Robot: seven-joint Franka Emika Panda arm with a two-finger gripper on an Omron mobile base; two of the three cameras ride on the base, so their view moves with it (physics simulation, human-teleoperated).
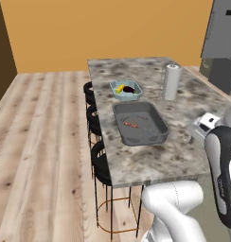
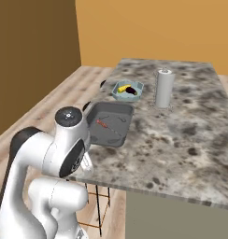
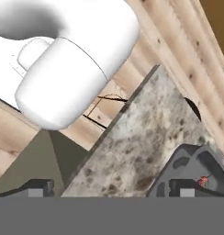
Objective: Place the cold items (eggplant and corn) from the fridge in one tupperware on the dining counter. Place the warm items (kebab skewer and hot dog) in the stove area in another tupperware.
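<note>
The gripper point(image 3: 111, 188) is seen spread wide and empty, above the desk's point(image 1: 183, 118) near edge. In the grey tupperware point(image 1: 157, 134) a kebab skewer point(image 1: 132, 125) is laid, long axis across the desk. Farther, corn point(image 1: 119, 88) and eggplant point(image 1: 129, 89) are held in the blue tupperware point(image 1: 116, 93), beside a paper towel roll point(image 1: 172, 82).

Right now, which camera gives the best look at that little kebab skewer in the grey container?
The left base view: the kebab skewer lies in full sight on the floor of the grey tupperware, seen from above. The right base view shows it smaller and further off. The hand view catches just a red bit at the container's edge.
</note>
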